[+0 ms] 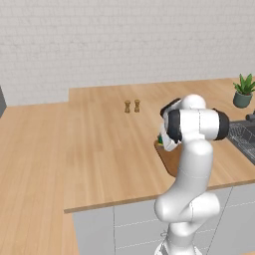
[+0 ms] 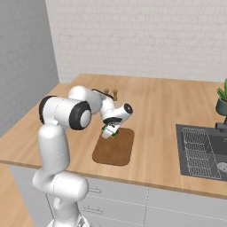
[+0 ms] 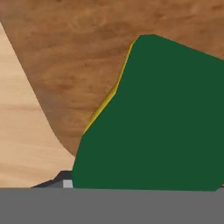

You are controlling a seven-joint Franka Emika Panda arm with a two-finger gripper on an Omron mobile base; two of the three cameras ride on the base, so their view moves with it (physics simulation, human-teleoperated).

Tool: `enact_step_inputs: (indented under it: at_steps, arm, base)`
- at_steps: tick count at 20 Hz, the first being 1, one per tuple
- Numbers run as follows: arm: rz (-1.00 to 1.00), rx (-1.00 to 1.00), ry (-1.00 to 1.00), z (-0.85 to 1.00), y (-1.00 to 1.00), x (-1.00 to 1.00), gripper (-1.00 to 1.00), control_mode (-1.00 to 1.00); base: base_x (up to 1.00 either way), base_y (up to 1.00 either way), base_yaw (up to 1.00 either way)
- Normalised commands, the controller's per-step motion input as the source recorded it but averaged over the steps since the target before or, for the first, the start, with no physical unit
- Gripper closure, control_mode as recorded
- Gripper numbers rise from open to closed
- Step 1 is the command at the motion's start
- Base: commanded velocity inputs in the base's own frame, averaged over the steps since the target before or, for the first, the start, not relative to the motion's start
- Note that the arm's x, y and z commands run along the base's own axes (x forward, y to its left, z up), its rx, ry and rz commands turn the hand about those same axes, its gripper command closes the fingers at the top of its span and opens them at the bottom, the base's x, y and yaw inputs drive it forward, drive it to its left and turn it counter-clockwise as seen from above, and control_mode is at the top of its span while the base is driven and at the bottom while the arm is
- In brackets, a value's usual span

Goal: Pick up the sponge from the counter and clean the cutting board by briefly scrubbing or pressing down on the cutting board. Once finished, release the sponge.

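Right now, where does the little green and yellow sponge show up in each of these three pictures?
Left base view: sponge, right of centre, peeking out beside the arm.
Right base view: sponge, centre, at the gripper.
Hand view: sponge, large, right.
Shared landmark: the cutting board beneath it.

Bright, even rendered light — faint shadows, slightly soft detail.

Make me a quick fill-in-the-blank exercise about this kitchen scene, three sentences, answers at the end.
1. The sponge has a dark ____ top over a yellow layer.
2. The sponge is held over the dark brown cutting ____.
3. In the right base view, the sink lies to the ____ of the cutting board.

Missing words: green; board; right
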Motion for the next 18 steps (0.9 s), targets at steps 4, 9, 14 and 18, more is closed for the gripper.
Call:
enact_step_inputs:
  at_steps: [4, 9, 14, 18]
  arm:
    - [0.00, 0.07, 0.05, -0.15, 0.70, 0.04, 1.00, -1.00]
    - [0.00, 0.02, 0.26, -0.20, 0.20, -0.01, 1.00, -1.00]
    - [0.00, 0.01, 0.13, -0.43, 0.00, -0.30, 1.00, -1.00]
    - [0.00, 0.14, -0.01, -0.34, -0.04, -0.73, 1.00, -1.00]
  base:
    - [0.00, 0.00, 0.00]
    - [0.00, 0.00, 0.00]
    - [0.00, 0.00, 0.00]
    - [0.00, 0.00, 0.00]
